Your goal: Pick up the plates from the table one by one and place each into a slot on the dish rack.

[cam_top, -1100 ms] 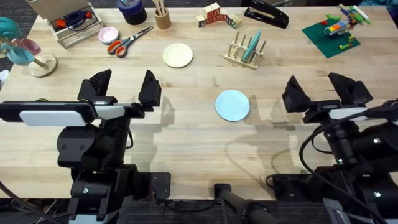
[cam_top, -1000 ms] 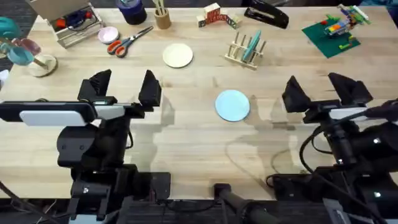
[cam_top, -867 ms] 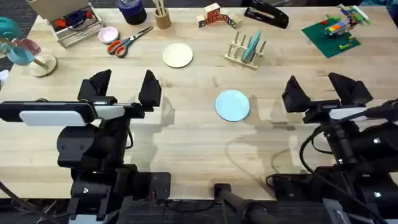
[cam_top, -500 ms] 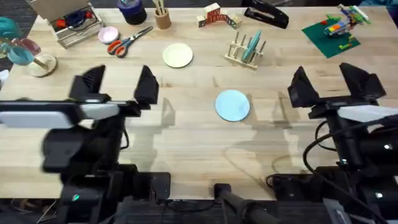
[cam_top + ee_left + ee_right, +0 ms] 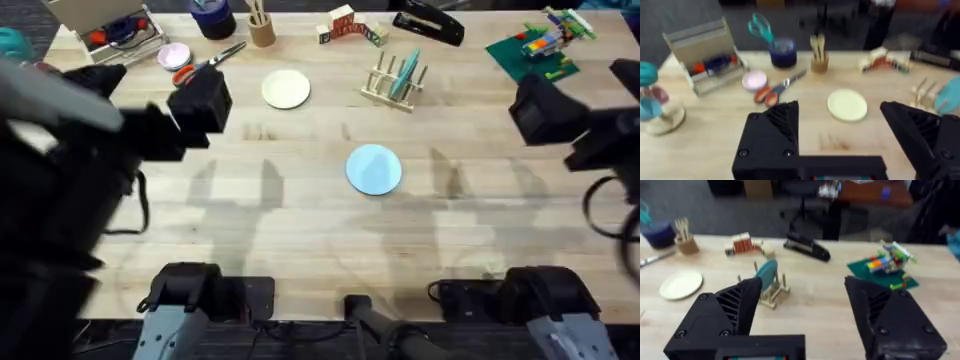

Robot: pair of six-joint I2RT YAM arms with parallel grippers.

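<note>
A cream plate [image 5: 286,88] lies flat on the table [image 5: 300,220], left of the dish rack [image 5: 394,82]. A light blue plate [image 5: 374,168] lies flat near the table's middle. A teal plate [image 5: 406,70] stands upright in a slot of the rack. My left gripper [image 5: 150,90] is open and raised high over the table's left side, large and blurred. My right gripper [image 5: 585,95] is open and raised over the right side. In the left wrist view the cream plate [image 5: 847,105] lies ahead between the fingers. The right wrist view has the rack [image 5: 769,294] ahead.
Scissors [image 5: 205,62], a pink dish [image 5: 174,55] and a wooden tray of supplies [image 5: 115,30] sit at the back left. A cup of sticks [image 5: 261,25], toy blocks [image 5: 345,25], a black stapler [image 5: 428,25] and a green brick model [image 5: 540,45] line the back.
Both arms have risen toward the camera, the left swinging forward and left, the right forward and right. Their grippers stay open. The plates and rack have not moved.
</note>
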